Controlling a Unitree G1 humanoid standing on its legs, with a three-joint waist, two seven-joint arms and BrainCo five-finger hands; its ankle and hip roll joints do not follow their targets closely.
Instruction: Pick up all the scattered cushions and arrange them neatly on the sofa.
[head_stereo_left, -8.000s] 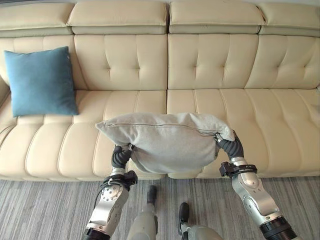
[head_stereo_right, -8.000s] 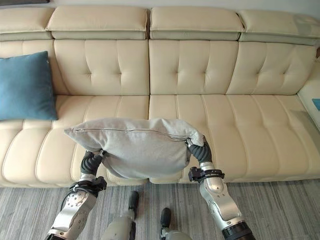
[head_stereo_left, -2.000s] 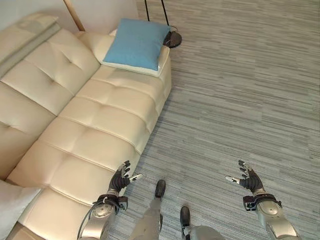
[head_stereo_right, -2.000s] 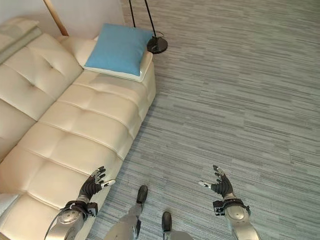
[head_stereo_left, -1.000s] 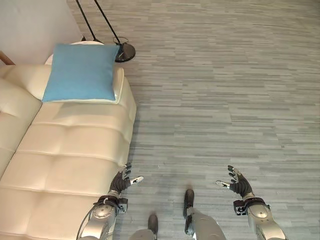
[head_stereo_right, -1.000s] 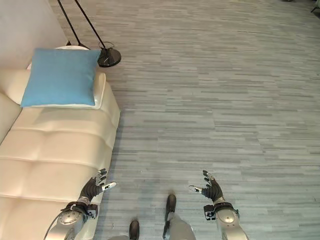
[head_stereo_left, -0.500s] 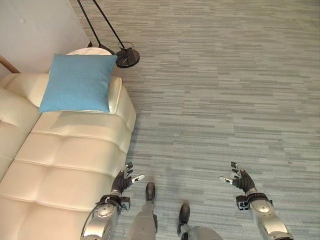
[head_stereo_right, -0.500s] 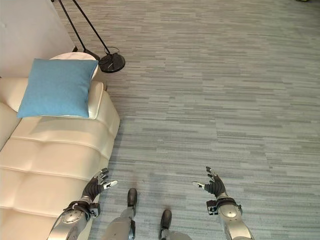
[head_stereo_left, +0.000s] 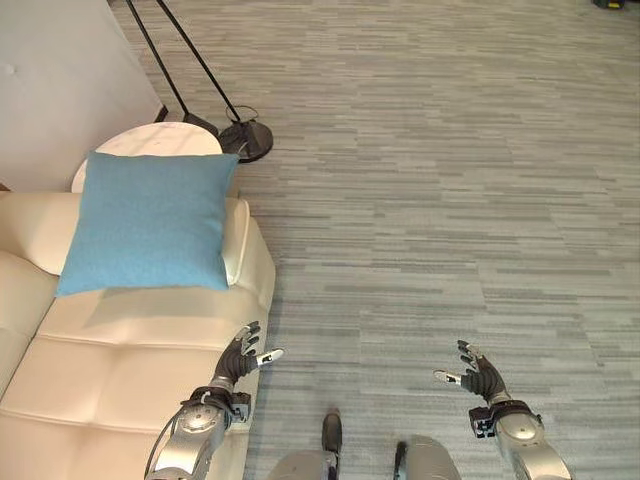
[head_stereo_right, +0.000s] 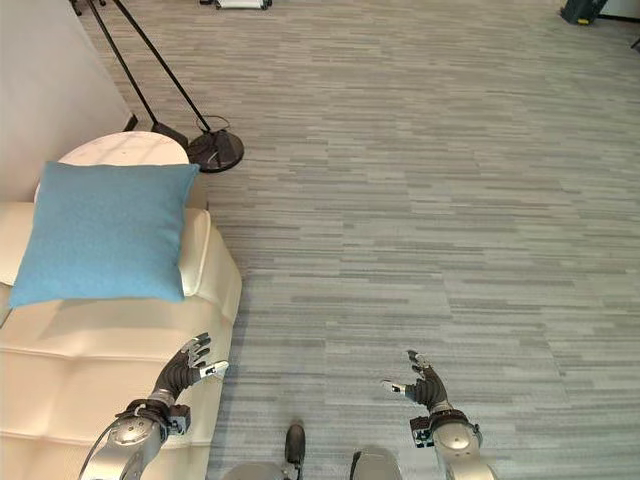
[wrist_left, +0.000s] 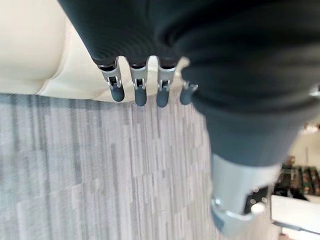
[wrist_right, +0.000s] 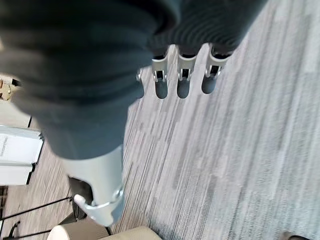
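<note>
Blue cushion (head_stereo_left: 148, 222) lies flat on the right-hand end of the cream sofa (head_stereo_left: 110, 380), draped over the armrest (head_stereo_left: 236, 240) with its far edge reaching toward the round side table (head_stereo_left: 150, 140); table sits just beyond the sofa end, against the white wall (head_stereo_left: 60, 90); floor lamp base (head_stereo_left: 247, 140) stands on the grey striped carpet (head_stereo_left: 430, 200) just beside the table, its two thin black poles (head_stereo_left: 175, 60) slanting up toward the wall.

Left hand (head_stereo_left: 242, 358) hangs over the front edge of the sofa seat, near the cushion's near corner but apart from it; fingers (wrist_left: 137, 86) straight and spread, thumb out to the side, nothing in the palm; wrist view puts the fingertips over the seam where the cream seat meets the carpet.

Right hand (head_stereo_left: 478, 373) is out over bare carpet, well apart from the sofa; fingers (wrist_right: 181, 75) straight and relaxed, thumb apart, holding nothing; carpet runs past the fingertips in its wrist view.

Both hands empty; cushion rests on the sofa end, untouched by either; seat panels nearer the robot are bare cream leather.
</note>
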